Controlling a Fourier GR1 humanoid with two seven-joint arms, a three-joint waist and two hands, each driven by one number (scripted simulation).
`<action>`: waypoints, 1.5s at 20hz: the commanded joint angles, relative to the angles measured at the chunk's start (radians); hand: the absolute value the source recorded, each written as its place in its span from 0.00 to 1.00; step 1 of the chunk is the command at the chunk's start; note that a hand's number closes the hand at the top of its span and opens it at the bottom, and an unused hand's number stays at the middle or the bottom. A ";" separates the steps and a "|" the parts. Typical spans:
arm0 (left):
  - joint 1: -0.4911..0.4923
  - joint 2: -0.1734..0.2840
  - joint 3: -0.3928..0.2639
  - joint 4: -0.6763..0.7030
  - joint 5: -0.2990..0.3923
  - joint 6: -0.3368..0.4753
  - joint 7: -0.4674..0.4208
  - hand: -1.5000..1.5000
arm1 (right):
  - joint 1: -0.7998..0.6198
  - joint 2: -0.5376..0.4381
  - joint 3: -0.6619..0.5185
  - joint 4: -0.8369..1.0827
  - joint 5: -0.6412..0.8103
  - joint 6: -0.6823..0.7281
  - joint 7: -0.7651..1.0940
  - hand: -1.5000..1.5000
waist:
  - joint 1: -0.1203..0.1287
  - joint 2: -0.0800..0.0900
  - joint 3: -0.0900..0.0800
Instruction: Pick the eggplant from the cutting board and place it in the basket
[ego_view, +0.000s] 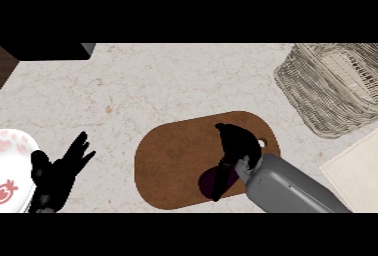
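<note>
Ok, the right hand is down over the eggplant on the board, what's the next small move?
Probably close the right hand around the eggplant: it sits over it on the cutting board, but a grasp isn't clear. The basket waits to the upper right.

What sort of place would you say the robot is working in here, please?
Most likely a kitchen counter: a speckled stone-like countertop carries a brown cutting board with an eggplant on it, a woven basket and a white plate.
</note>
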 joint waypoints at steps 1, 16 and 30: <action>0.040 -0.045 -0.059 0.061 -0.033 0.004 0.018 0.50 | -0.010 0.056 0.026 0.081 0.049 0.013 0.093 1.00 | 0.013 0.018 -0.013; 0.094 -0.034 -0.002 0.059 -0.011 -0.005 0.036 0.50 | 0.125 -0.275 0.243 -0.266 0.250 0.097 -0.378 1.00 | -0.029 0.002 -0.011; 0.119 -0.021 0.031 0.020 -0.006 -0.013 0.014 0.50 | 0.377 -0.456 -0.105 -0.740 0.046 -0.430 -0.713 1.00 | -0.078 0.011 -0.008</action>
